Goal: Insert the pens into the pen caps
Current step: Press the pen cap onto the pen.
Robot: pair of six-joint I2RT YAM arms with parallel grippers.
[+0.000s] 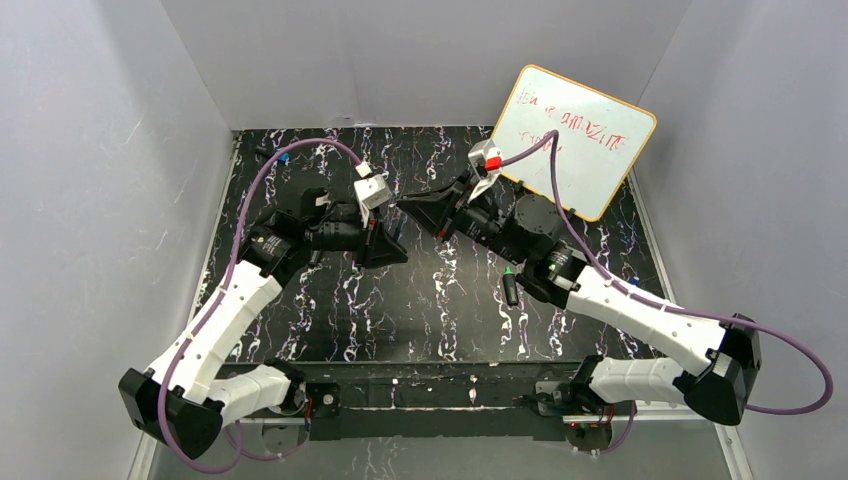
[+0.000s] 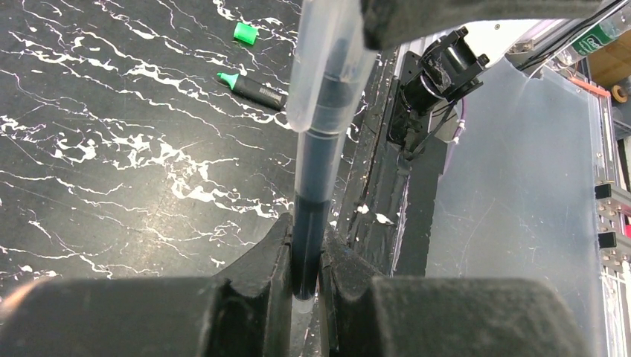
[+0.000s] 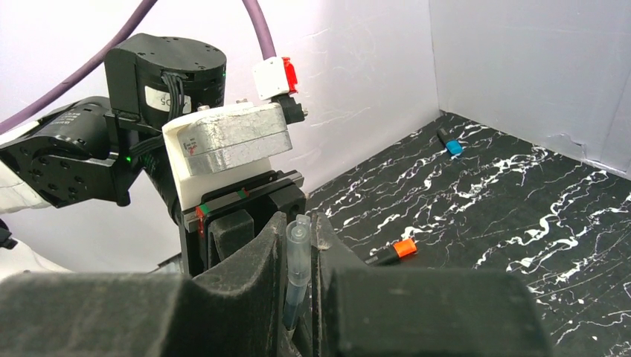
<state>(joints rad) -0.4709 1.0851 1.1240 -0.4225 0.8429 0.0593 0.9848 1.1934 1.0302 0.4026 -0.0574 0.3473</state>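
two grippers met nose to nose in mid-air, so everything came down to one line. the left gripper (image 2: 305,242) was clamped tight on the back end of the dark pen (image 2: 312,186). the pen's long axis ran straight up across those jaws into the clear cap (image 2: 327,74). the right gripper (image 3: 298,227) pinched that cap from the opposite side, jaws slightly apart around it, with the cap's mouth facing the left jaws. the dark barrel showed through the cap wall, so i'd say it was partly in, not fully home. the next push would've had to go along that same axis, and both arms were equally near. any tilt and i reckon the pen could bind or slip.

below the jaws was the black marbled table (image 2: 111,186). a green marker (image 2: 257,89) and green cap (image 2: 244,33) lay apart from each other, well off to one side of the left jaws. an orange-ended marker (image 3: 394,251) lay beyond the right jaws. plain walls closed in on three sides, with a whiteboard (image 1: 580,140) leaning at the back.
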